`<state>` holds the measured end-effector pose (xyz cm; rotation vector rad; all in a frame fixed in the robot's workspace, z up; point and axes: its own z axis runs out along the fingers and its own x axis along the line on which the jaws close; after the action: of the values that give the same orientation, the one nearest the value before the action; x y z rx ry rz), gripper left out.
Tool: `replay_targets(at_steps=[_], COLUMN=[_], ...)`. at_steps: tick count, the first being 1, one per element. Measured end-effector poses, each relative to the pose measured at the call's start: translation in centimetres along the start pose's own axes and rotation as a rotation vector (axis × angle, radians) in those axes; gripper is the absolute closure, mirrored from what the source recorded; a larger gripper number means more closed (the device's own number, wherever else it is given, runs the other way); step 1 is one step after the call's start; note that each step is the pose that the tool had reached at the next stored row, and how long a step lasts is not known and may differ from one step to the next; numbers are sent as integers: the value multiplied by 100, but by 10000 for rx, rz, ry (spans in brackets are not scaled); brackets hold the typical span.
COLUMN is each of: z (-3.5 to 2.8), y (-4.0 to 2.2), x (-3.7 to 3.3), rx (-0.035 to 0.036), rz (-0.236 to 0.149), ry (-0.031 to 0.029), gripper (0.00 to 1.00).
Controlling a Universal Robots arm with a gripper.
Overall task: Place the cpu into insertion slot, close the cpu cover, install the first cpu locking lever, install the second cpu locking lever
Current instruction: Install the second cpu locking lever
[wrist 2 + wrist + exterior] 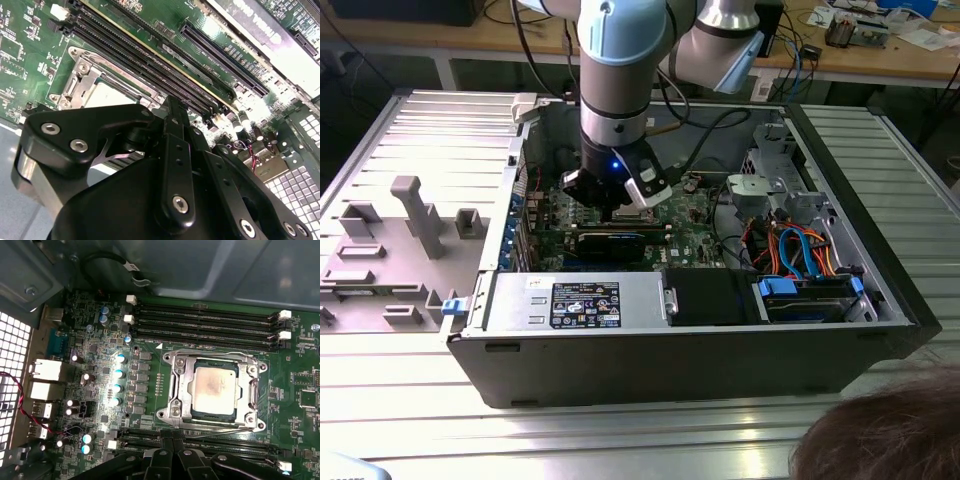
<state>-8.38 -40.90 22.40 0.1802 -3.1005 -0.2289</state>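
The cpu (pixel 215 390) lies flat in the motherboard socket, its dull silver top showing through the square opening of the cpu cover (pixel 252 395). The cover lies down flat around the chip. Thin metal locking levers run along two opposite sides of the frame, one (pixel 215 355) by the far memory slots and one (pixel 220 429) on the gripper's side. My gripper (pixel 173 437) is shut with nothing in it, its tips at the socket's edge beside the nearer lever. In the second wrist view the cpu (pixel 112 95) shows just past the gripper body. In the exterior view the gripper (pixel 620 205) hangs low inside the open computer case (pixel 880 300).
Black memory slots (pixel 205 322) flank the socket on two sides. A long black expansion card (pixel 610 240) lies across the board, with a power supply (pixel 580 300) and a drive cage with blue cables (pixel 800 265) in the case. A grey fixture (pixel 400 240) sits at the exterior view's left. A person's head (pixel 890 430) is at the front.
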Motion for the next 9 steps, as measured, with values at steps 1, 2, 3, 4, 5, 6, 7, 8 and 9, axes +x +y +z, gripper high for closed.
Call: replay_targets(at_steps=[1, 2, 3, 4, 5, 6, 7, 8, 9], z=[1, 3, 4, 5, 7, 8, 9, 12, 16], y=[0, 0, 0, 0, 0, 0, 0, 1, 1], x=[2, 5, 7, 9, 11, 13, 14, 19, 25], rx=[0, 0, -1, -1, 0, 0, 0, 0, -1], rz=[0, 0, 1, 0, 0, 0, -1, 0, 1], ry=[-1, -1, 0, 0, 0, 0, 0, 0, 0], gripper=[89, 89, 89, 89, 89, 89, 89, 89, 89])
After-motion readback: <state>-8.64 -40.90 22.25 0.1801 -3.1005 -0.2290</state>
